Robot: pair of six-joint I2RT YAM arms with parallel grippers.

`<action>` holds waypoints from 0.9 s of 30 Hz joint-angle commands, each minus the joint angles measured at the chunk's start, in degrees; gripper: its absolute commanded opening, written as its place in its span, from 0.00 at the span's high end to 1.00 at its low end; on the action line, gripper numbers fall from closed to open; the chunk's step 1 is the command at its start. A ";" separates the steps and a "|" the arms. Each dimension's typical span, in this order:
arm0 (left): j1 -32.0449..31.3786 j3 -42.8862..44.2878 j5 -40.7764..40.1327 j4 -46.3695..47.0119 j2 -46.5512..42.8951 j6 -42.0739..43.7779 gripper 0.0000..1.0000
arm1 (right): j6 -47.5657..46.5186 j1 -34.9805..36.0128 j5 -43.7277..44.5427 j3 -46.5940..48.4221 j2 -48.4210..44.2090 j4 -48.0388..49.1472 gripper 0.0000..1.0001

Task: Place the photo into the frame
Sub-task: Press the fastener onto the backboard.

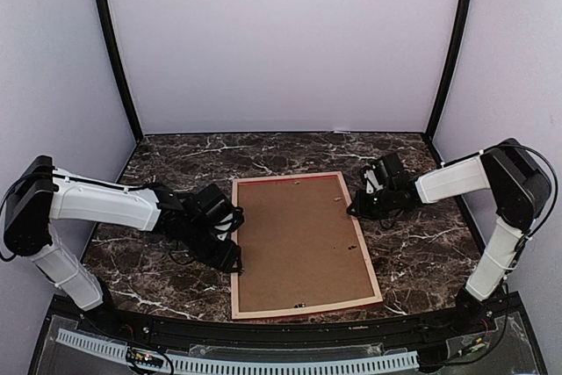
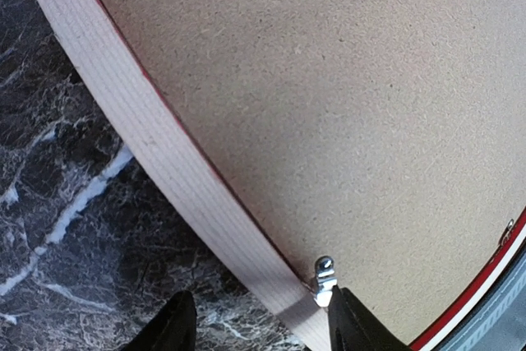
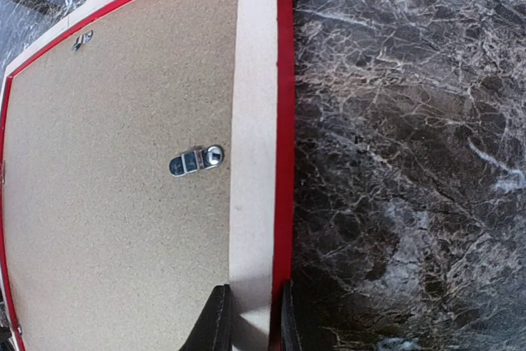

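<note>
Brown board (image 1: 299, 234) fills the face-down frame (image 1: 234, 261) on the table (image 1: 176, 155); my right tool (image 3: 252, 322) pinches its rail (image 3: 255, 162), my left tool (image 2: 263, 326) gapes by a clip (image 2: 325, 279) that could snag and drag it.

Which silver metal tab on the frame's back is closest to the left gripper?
The silver metal tab at the inner edge of the frame's pale wooden rail, right beside a finger of the left gripper; the other tab lies farther off.
</note>
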 commanded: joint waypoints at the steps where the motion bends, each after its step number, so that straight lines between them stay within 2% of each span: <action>1: 0.24 1.46 0.64 -1.79 0.81 1.73 0.42 | 1.02 0.28 -4.25 -1.25 2.63 -5.94 1.00; 27: -1.04 1.10 -0.18 -2.34 2.51 2.70 0.40 | 0.94 0.26 -4.46 -0.33 4.63 -5.81 1.00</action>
